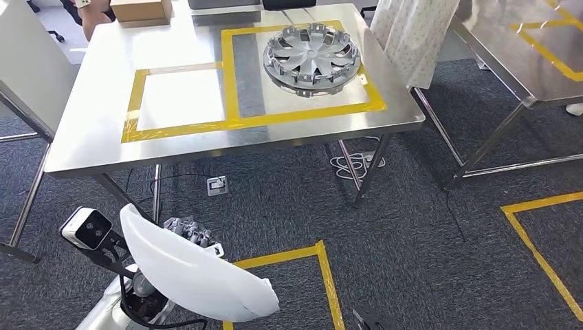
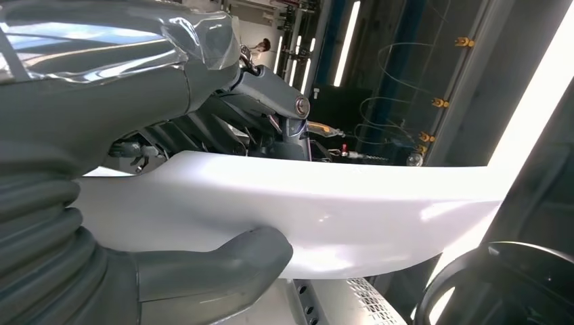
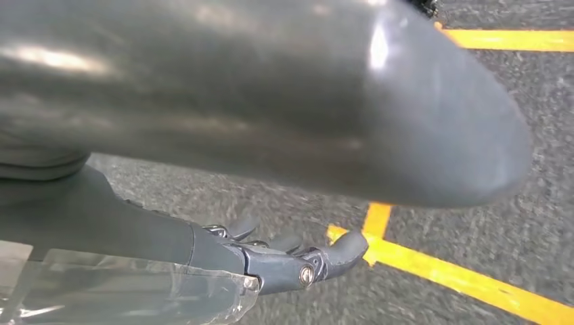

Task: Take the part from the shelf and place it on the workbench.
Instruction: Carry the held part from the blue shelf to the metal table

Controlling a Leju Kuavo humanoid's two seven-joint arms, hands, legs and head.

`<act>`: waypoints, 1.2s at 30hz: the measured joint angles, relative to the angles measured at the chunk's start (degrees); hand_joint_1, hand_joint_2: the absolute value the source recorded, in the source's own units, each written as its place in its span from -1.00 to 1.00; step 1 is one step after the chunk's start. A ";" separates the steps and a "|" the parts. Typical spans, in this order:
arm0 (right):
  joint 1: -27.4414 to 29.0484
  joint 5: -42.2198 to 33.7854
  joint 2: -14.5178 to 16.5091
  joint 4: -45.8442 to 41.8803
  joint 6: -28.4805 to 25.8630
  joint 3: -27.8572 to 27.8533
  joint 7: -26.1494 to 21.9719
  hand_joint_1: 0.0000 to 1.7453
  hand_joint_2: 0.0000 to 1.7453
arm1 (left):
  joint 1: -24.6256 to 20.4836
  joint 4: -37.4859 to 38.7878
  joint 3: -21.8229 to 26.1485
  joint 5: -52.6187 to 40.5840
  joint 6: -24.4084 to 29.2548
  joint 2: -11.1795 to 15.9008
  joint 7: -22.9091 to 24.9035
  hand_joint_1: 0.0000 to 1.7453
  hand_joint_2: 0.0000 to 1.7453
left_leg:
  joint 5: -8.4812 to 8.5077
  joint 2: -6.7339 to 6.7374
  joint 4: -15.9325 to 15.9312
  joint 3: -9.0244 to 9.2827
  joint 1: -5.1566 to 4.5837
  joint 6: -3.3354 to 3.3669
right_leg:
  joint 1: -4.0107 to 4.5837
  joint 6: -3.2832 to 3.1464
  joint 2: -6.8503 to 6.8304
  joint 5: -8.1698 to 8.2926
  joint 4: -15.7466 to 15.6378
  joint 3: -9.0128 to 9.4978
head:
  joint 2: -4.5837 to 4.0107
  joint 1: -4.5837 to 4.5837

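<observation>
A steel desk (image 1: 96,148) marked with yellow tape rectangles (image 1: 234,124) carries a hubcap (image 1: 311,58) over grey carpet (image 1: 412,227). The left hand (image 1: 189,232) grips the white curved part (image 1: 199,275) low, short of the desk. The right hand (image 3: 284,261) hangs with fingers (image 3: 348,247) loosely apart, empty.

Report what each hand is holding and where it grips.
The left hand grips the white curved part along one long edge, thumb under, fingers over. The right hand holds nothing, fingers apart above the carpet.
</observation>
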 joint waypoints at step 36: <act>0.39 0.70 -0.68 0.14 -0.02 -0.52 -0.12 -1.00 -1.00 | -0.31 -0.09 -0.22 0.05 0.12 -0.03 -0.22 1.00 1.00 | -3.66 -0.64 -1.19 5.54 -0.38 0.57 | -0.64 1.76 -0.01 -0.83 4.11 -5.54 | 0.00 0.12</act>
